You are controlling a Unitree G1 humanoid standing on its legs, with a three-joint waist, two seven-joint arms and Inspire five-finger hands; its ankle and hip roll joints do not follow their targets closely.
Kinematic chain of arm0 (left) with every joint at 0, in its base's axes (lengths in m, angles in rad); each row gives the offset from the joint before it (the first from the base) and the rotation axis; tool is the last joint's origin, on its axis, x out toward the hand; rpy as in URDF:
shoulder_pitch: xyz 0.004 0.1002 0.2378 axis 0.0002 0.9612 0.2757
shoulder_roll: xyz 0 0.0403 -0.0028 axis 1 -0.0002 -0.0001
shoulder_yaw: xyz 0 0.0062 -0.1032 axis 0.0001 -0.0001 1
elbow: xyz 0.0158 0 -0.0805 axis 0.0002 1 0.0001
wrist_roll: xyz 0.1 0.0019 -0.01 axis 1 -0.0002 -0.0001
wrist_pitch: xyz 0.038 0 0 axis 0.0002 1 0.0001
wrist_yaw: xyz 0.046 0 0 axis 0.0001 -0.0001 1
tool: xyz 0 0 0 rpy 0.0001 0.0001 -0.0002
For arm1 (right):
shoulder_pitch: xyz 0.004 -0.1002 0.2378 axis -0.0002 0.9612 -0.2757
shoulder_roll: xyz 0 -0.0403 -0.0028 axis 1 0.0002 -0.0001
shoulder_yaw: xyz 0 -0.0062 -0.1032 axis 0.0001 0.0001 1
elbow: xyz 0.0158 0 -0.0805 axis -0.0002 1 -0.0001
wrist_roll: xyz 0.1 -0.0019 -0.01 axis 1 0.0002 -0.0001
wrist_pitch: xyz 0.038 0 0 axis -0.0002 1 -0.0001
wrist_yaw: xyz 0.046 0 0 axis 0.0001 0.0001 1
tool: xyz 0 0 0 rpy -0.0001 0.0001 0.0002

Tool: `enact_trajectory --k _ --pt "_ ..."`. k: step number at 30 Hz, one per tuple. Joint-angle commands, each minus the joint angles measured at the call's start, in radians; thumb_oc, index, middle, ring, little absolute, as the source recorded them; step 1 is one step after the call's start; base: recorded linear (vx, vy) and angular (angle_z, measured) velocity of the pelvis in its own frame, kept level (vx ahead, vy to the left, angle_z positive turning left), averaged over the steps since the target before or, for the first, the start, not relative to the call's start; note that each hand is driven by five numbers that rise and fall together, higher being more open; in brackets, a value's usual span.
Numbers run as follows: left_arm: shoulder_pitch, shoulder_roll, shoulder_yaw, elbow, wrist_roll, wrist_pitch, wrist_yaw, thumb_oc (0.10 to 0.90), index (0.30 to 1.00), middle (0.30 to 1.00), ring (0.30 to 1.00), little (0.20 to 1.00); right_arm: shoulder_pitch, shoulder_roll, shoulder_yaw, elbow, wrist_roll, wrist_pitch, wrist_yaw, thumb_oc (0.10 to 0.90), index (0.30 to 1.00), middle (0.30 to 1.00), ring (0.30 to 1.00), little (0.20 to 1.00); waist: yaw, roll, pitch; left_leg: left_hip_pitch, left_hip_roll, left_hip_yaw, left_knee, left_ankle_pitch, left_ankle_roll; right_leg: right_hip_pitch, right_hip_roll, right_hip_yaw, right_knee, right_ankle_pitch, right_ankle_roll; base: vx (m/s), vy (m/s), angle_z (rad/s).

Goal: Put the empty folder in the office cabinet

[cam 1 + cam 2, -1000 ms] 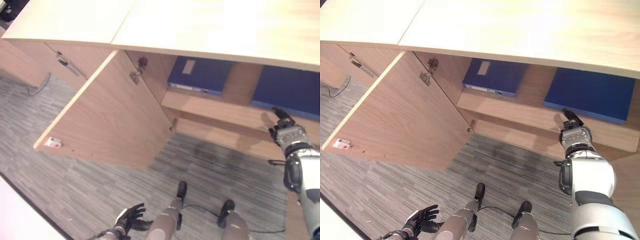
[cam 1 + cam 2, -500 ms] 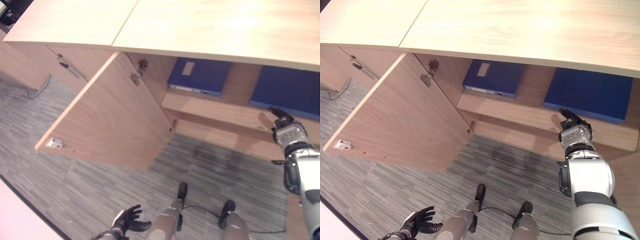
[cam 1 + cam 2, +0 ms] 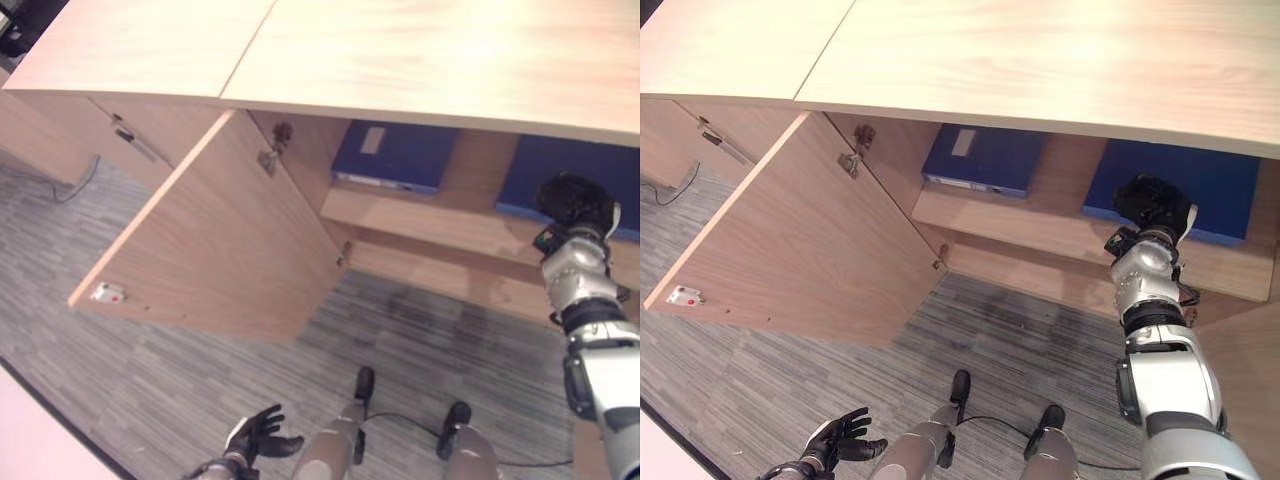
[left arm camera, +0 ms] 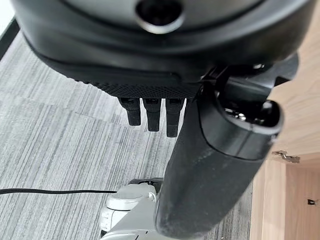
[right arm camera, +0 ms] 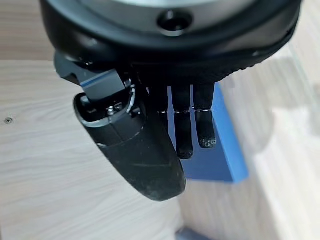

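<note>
The right hand point(image 3: 1152, 205) is reaching up to the shelf point(image 3: 1040, 225) inside the office cabinet point(image 3: 1060, 60). Its fingers point(image 5: 192, 130) are closing over the blue folder point(image 3: 1220, 185), and they are not curling round anything. The folder is lying flat on the shelf, on the robot's right side, so it looks like it is already put away. The hand is probably up there to give it a last push or to let it be.

Another blue folder point(image 3: 985, 155) is lying flat on the same shelf, further to the left, well apart from the first one. The two are not touching.

The cabinet door point(image 3: 810, 240) is standing wide open and sticking out over the grey carpet point(image 3: 1020, 340). It is not blocking the right hand, but it is in the way of anything coming from the left.

The left hand point(image 3: 840, 440) is hanging low near the floor with its fingers spread out, holding nothing.
</note>
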Motion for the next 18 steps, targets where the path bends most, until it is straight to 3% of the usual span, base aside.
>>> enact_trajectory --k 1,3,10,12,18 --pt "-0.098 -0.007 -0.028 0.029 -0.019 -0.051 0.046 0.800 0.900 0.900 0.900 0.900 -0.070 -0.038 0.071 -0.095 -0.163 -0.062 -0.049 0.400 0.300 0.300 0.300 0.300 -0.006 -0.045 0.027 0.148 -0.039 -0.037 -0.019 -0.180 -0.019 0.122 0.038 0.003 -0.192 0.009 0.035 -0.02 0.035 -0.02" --pt "-0.142 -0.029 -0.041 0.037 -0.026 -0.037 0.043 0.800 0.900 0.900 0.900 0.900 -0.102 -0.029 0.105 -0.048 -0.212 -0.032 -0.049 0.400 0.300 0.300 0.300 0.300 -0.013 -0.043 0.028 0.144 -0.038 -0.034 -0.019 -0.178 -0.018 0.117 0.040 0.010 -0.194 0.011 0.036 -0.02 0.035 -0.04" --pt "-0.047 -0.037 -0.083 -0.021 -0.024 -0.040 0.025 0.800 0.900 0.900 0.900 0.900 -0.128 -0.097 0.185 0.103 -0.297 0.022 -0.008 0.400 0.300 0.300 0.300 0.300 0.006 -0.019 0.035 0.137 -0.046 -0.038 -0.022 -0.174 -0.018 0.110 0.033 0.012 -0.192 0.008 0.040 0.00 0.005 -0.05" --pt "-0.027 -0.027 -0.090 -0.037 -0.029 -0.045 0.013 0.800 0.900 0.900 0.900 0.900 -0.140 -0.173 0.216 0.153 -0.343 0.042 -0.002 0.400 0.300 0.300 0.300 0.300 0.019 -0.008 0.044 0.127 -0.052 -0.053 -0.022 -0.165 -0.019 0.102 0.023 -0.001 -0.185 0.010 0.041 -0.01 -0.001 0.02" --pt "0.014 -0.018 -0.113 -0.056 0.004 -0.048 -0.001 0.800 0.900 0.900 0.900 0.900 -0.142 -0.273 0.230 0.169 -0.375 0.044 -0.009 0.400 0.300 0.300 0.300 0.300 0.035 0.009 0.057 0.110 -0.060 -0.064 -0.023 -0.158 -0.021 0.088 0.014 -0.010 -0.179 0.007 0.042 -0.01 -0.010 0.10"
